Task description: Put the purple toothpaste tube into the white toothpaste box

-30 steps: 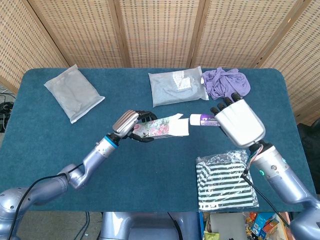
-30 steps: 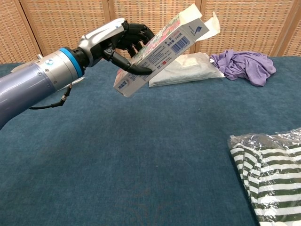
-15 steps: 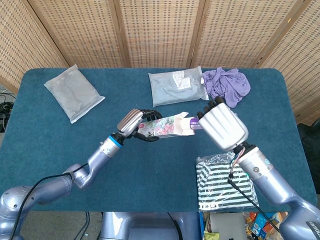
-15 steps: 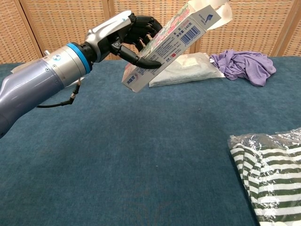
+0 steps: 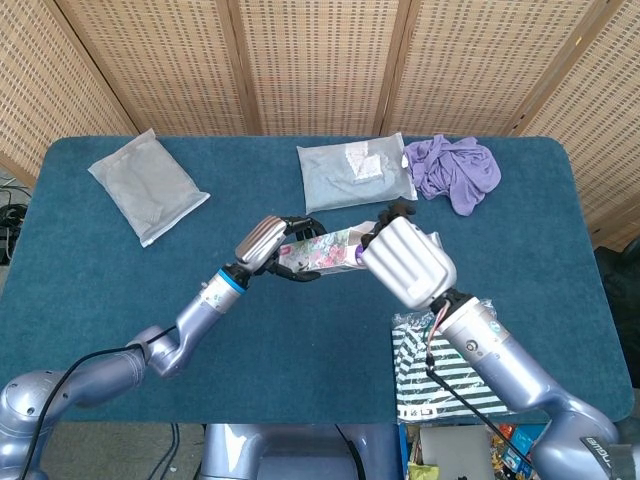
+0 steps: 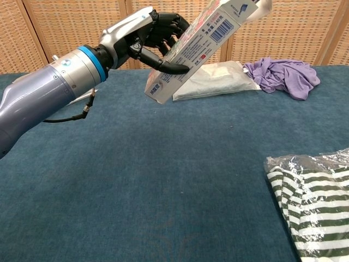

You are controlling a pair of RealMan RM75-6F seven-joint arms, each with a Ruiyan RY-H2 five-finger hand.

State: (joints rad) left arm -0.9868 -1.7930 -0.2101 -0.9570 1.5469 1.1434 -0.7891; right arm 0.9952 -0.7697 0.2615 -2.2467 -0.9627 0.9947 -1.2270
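Observation:
My left hand (image 5: 268,243) grips the white, flower-printed toothpaste box (image 5: 322,251) by its closed end and holds it above the blue table (image 5: 90,290). In the chest view the same left hand (image 6: 146,34) holds the box (image 6: 203,45) tilted, open end up and to the right. My right hand (image 5: 404,261) is pressed up to the box's open flaps, back toward the head camera. Only a purple sliver of the toothpaste tube (image 5: 358,257) shows at the box mouth; the rest is hidden by the hand and the box. The chest view shows no right hand.
A grey pouch (image 5: 148,186) lies at the far left and another pouch (image 5: 355,172) at the back centre. Purple cloth (image 5: 452,170) is bunched at the back right. A bagged striped shirt (image 5: 450,372) lies at the front right, under my right forearm.
My right hand has moved left with the tube, from a gap beside the box up to its open end. The tube has gone mostly out of sight. The left hand raised the box slightly.

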